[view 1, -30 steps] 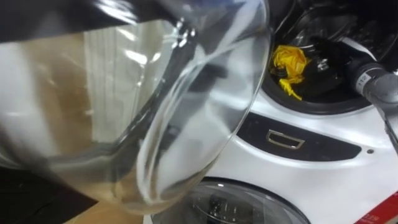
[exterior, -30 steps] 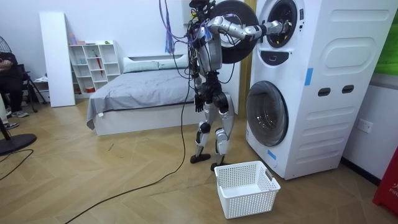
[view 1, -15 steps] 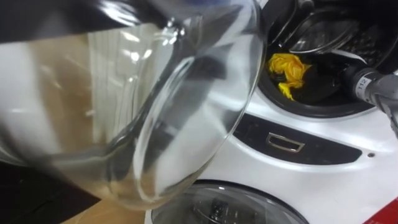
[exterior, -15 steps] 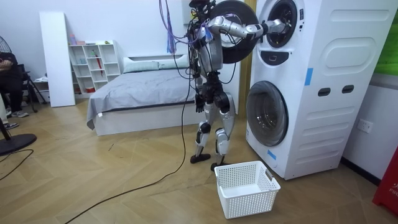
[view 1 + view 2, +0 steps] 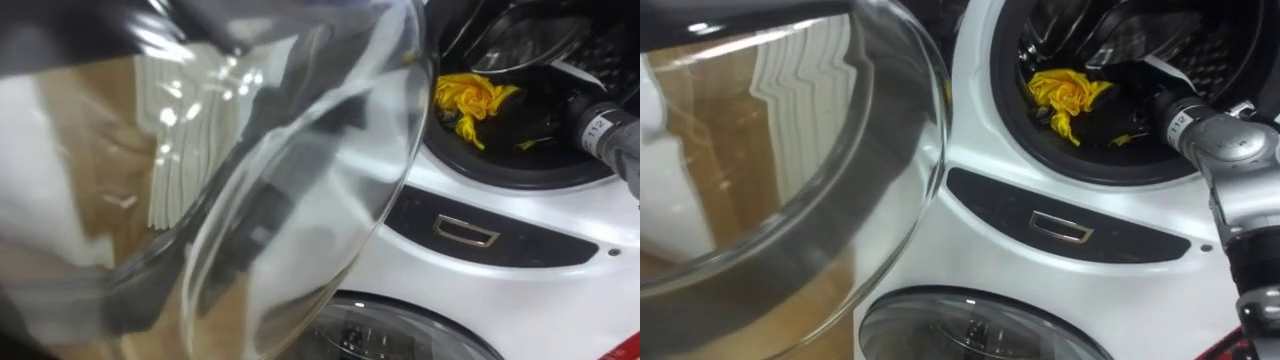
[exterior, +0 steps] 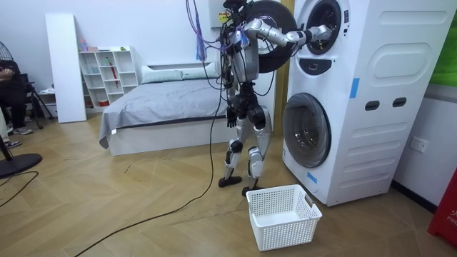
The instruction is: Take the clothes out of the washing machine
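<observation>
I see the robot standing at the tall white washing machine, with the upper glass door swung open close to its head. A white basket sits on the floor by its feet. A yellow cloth lies crumpled in the upper drum. The right robot hand is inside that drum near the cloth; I cannot tell whether it is wide, narrow or holding anything. The left robot hand hangs at the hip.

The robot leans closer to the washing machine, its right arm reaching deeper into the upper drum. The yellow cloth now spreads wider, trailing toward 4 o'clock.
</observation>
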Motion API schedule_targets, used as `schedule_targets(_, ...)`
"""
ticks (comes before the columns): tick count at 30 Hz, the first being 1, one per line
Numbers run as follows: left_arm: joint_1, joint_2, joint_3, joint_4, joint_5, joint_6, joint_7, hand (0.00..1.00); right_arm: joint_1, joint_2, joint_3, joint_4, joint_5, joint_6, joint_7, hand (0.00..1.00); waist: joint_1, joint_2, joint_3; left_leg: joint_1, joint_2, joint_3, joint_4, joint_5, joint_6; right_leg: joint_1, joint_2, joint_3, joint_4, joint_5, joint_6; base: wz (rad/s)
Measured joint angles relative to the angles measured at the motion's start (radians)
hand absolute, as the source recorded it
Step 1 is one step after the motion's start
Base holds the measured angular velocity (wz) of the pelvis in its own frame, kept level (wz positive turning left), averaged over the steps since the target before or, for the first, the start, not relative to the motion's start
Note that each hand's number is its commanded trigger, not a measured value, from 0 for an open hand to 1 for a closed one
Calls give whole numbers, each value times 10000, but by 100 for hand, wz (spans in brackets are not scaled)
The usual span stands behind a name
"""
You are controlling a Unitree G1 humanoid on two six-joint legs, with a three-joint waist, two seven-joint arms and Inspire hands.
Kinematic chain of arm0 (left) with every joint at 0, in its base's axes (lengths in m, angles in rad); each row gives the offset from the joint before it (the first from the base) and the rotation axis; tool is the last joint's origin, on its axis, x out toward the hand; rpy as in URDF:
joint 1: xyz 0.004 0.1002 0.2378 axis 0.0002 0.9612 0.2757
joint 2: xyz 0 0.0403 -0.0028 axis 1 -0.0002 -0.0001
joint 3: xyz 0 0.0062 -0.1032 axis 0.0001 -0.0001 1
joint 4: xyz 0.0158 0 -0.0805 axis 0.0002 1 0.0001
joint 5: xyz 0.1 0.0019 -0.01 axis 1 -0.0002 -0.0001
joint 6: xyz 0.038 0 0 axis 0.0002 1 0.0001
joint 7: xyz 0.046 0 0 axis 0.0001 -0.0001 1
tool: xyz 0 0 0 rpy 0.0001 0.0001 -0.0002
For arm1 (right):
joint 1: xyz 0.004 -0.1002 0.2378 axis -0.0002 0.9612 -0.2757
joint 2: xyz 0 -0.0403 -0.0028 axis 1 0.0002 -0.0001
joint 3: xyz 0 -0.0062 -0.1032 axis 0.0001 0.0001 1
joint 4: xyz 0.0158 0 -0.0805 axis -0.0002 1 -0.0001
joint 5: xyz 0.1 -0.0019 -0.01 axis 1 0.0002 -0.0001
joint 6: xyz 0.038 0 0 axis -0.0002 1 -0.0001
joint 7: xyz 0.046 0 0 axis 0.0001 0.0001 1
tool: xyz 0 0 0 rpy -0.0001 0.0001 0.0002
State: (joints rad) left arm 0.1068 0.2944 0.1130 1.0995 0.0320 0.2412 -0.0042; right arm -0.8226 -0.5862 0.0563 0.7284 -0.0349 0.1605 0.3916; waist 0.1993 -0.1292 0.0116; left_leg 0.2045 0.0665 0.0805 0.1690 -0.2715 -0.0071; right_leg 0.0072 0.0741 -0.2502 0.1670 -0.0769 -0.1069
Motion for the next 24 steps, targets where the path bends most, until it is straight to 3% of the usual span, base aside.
schedule_targets(4,2,22,-217,-30,-11,-105,64,0,39,0,67,5,131,-68,-169,100,4,-24,-17,2,8,26,19,2,-1,15,2,-2,-2,-25,-6,0)
schedule_targets(10,160,39,-205,-88,3,-326,83,0,117,0,214,-371,308,6,-457,100,-47,-104,-114,-67,12,28,19,2,-2,-89,5,12,27,-47,-33,0)
schedule_targets(11,243,39,-192,-115,7,-365,89,0,311,-1,214,-838,238,139,-567,100,-75,-122,-174,-105,15,81,16,3,-3,-146,8,28,40,-47,-34,-5)
schedule_targets(16,445,33,-162,-2,-10,-528,90,0,1505,-3,238,-3826,-437,302,-1015,100,-201,89,-263,-46,84,275,-8,2,-6,-158,92,182,38,-44,-38,-11)
schedule_targets(20,624,-136,39,31,-3,-756,102,0,2727,-1,67,-6828,-1120,521,-1177,100,-520,374,-245,-45,106,655,-48,4,-8,-308,158,417,64,-45,-37,-19)
schedule_targets(24,773,-207,39,408,4,-1020,193,0,3631,29,56,-8766,-1300,504,-1195,100,-759,446,-237,0,107,853,-48,4,-8,-332,246,740,76,-44,-38,-25)
